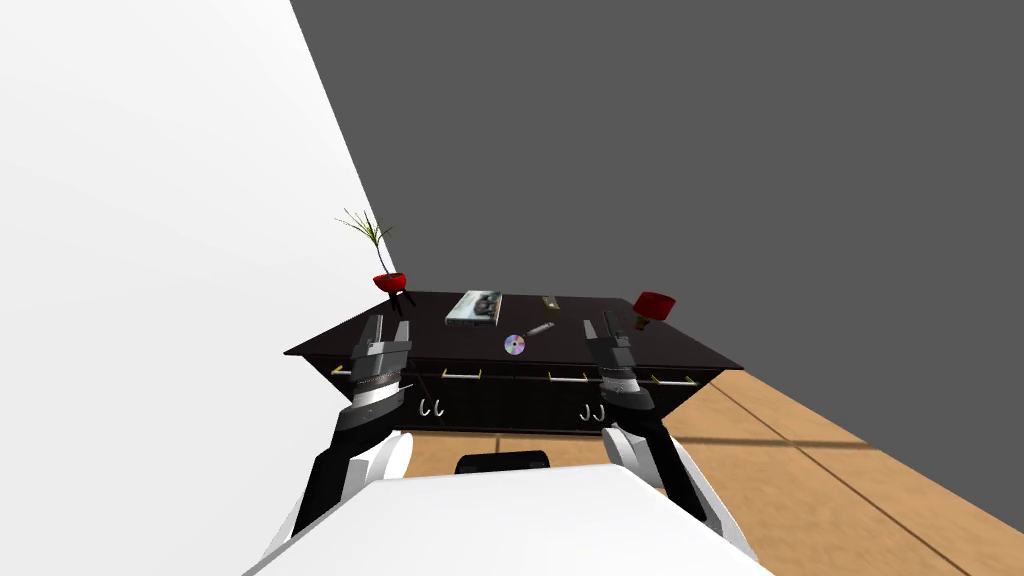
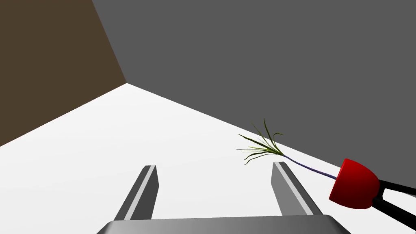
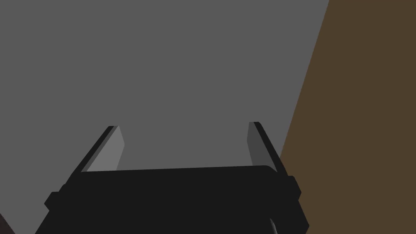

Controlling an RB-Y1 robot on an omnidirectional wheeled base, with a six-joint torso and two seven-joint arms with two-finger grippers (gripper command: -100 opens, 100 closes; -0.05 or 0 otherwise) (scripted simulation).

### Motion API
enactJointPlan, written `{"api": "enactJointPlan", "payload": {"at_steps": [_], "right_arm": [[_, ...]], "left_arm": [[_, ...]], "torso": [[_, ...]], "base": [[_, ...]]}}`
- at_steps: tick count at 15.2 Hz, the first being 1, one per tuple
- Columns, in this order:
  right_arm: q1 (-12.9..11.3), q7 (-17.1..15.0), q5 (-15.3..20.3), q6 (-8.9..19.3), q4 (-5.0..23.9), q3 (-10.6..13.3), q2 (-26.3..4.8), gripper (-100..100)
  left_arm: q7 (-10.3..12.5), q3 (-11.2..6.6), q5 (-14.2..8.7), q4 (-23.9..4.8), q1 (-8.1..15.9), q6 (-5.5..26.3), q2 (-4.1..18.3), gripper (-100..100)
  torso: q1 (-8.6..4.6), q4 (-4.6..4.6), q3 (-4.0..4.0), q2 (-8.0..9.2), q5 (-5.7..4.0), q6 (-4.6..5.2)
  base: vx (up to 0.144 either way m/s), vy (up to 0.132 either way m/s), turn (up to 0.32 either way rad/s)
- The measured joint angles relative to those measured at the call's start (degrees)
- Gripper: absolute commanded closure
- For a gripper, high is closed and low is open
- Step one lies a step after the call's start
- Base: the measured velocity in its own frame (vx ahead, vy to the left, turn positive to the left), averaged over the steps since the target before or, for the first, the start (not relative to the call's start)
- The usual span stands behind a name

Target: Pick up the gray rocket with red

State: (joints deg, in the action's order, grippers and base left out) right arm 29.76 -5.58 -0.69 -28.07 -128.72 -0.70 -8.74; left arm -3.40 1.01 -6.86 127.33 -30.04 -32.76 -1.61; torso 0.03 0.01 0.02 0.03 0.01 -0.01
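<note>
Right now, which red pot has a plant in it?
The round red pot on black legs at the dark dresser's back left corner: thin green leaves rise from it. The right-hand red pot shows none.

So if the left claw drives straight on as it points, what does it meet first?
Probably the white wall, framed by the open left claw; the potted plant lies off that line.

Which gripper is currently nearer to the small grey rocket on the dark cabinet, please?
Right. The right gripper hovers open just right of the rocket; the left gripper, also open, hangs farther off on its other side, beyond the disc.
</note>
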Motion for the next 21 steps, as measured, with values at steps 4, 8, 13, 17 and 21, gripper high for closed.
{"api": "enactJointPlan", "payload": {"at_steps": [4,8,13,17,21], "right_arm": [[1.42,-0.64,0.72,-0.48,1.28,-0.92,-4.79,-100],[2.59,-1.11,1.71,-0.45,2.42,-1.59,-9.78,-100],[4.33,-1.65,2.98,-0.97,4.47,-2.41,-15.72,-100],[6.27,-2.28,4.02,-1.10,5.69,-3.41,-20.94,-100],[7.38,-2.67,4.94,-1.14,7.03,-3.96,-25.66,-100]], "left_arm": [[0.00,0.00,0.00,0.00,0.00,0.00,0.00,0],[0.00,0.00,0.00,0.00,0.00,0.00,0.00,0],[0.00,0.00,0.00,0.00,0.00,0.00,0.00,0],[0.00,0.00,0.00,0.00,0.00,0.00,0.00,0],[0.00,0.00,0.00,0.00,0.00,0.00,0.00,0]], "torso": [[0.00,0.00,0.00,0.01,0.00,-0.01],[0.00,0.00,0.01,0.01,0.00,-0.01],[-0.02,0.00,0.00,0.01,-0.01,-0.01],[-0.02,0.00,0.01,0.01,0.00,-0.01],[-0.03,0.00,0.00,0.00,0.00,-0.01]], "base": [[-0.007,0.016,0.141],[-0.007,0.012,0.101],[-0.009,0.012,0.142],[-0.008,0.009,0.136],[-0.006,0.006,0.106]]}}
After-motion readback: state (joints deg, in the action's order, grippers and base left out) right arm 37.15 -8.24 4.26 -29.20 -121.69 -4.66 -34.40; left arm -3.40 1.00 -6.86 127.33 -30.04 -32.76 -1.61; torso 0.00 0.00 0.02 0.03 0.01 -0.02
